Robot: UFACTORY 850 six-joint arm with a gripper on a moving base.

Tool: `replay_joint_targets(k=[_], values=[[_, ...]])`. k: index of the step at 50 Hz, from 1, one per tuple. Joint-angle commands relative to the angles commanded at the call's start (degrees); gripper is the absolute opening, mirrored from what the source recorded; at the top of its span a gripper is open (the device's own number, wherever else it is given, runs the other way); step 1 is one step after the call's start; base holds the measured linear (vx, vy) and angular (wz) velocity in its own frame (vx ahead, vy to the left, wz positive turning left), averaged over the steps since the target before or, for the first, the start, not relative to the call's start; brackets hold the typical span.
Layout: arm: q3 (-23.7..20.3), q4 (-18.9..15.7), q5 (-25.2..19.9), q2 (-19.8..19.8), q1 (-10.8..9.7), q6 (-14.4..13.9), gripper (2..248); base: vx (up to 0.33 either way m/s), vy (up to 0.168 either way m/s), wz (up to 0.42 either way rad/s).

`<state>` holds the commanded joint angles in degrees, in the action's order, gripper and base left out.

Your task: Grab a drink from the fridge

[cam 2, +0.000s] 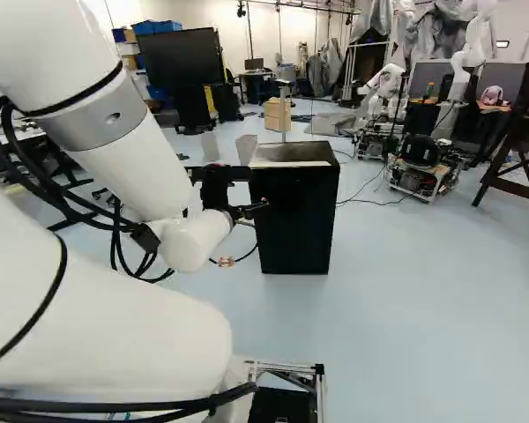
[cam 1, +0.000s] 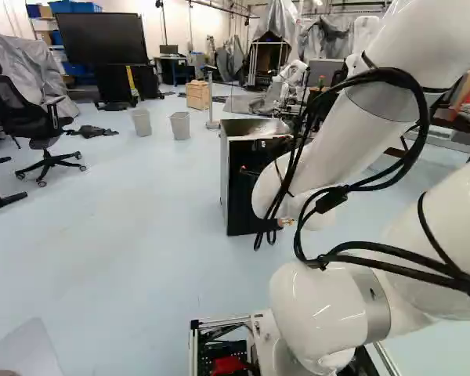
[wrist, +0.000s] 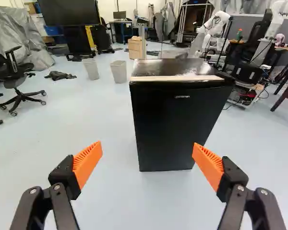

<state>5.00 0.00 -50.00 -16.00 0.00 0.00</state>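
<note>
The black gripper (cam 2: 254, 190) is spread wide open, its two orange pads (wrist: 88, 163) facing each other with nothing held between them. Straight ahead, apart from the fingertips, stands the black mini fridge (wrist: 175, 122), upright on the pale floor (wrist: 110, 191), its door closed and facing the gripper (the top is glossy and catches the light). Any drink inside is hidden by the door.

Beyond the fridge, two light waste bins (wrist: 118, 72) (wrist: 91, 69) stand side by side, with a pale wooden cabinet (wrist: 135, 48) behind them. A dark cloth (wrist: 60, 75) lies crumpled on the floor between the bins and a black swivel chair (cam 1: 19, 102), which is at the left of the left base view. Farther back is a large dark screen (wrist: 69, 12). Another robot (cam 2: 383, 84), white, stands in the right half of the right base view.
</note>
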Motion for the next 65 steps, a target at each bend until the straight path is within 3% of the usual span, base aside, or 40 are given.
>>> replay_joint_targets(k=[65], values=[[0.0,0.0,0.0,0.0,0.0,0.0,247,0.111,0.032,-0.016]])
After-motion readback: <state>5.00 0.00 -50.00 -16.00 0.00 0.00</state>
